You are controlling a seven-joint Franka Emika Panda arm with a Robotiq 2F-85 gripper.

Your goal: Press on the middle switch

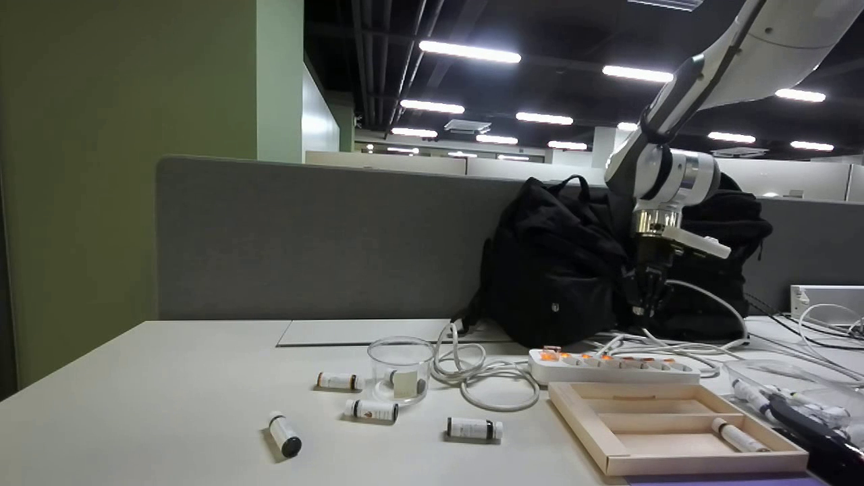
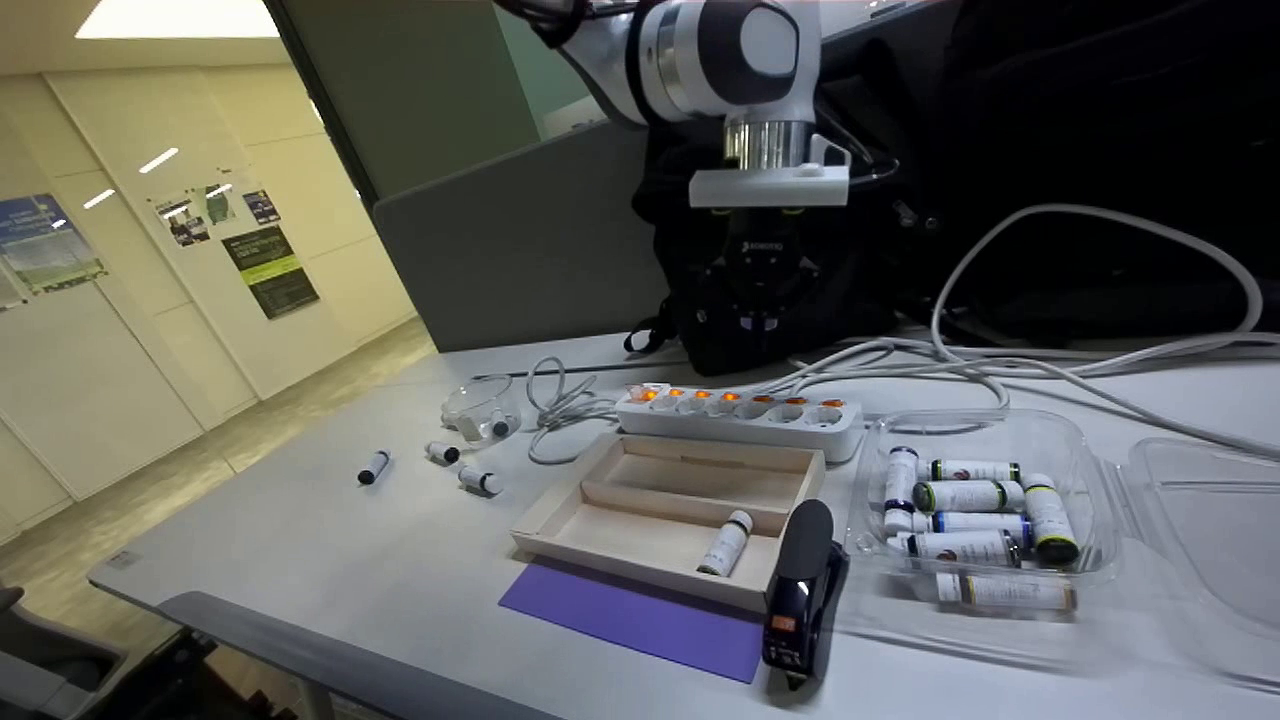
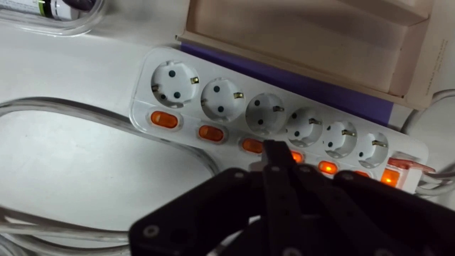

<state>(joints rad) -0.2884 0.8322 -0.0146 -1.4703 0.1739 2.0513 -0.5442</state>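
Observation:
The white power strip (image 3: 234,156) lies flat on the table with a row of round sockets and reddish-orange rocker switches. The middle switch (image 3: 297,156) is lit and partly hidden behind my fingertips in the wrist view. It also shows lit in both exterior views (image 1: 605,357) (image 2: 731,397). My gripper (image 3: 279,153) is shut and empty, pointing down. In both exterior views the gripper (image 1: 644,307) (image 2: 759,323) hangs above the strip, apart from it. In the wrist view the three switches left of the middle one are unlit; those right of it are lit.
A wooden tray (image 2: 560,510) with a vial stands close in front of the strip. A clear box of vials (image 2: 1090,500) and a black stapler (image 2: 805,570) are beside it. Grey cables (image 3: 67,110) and black backpacks (image 1: 553,270) lie behind. A clear cup (image 1: 401,347) and loose vials stand further off.

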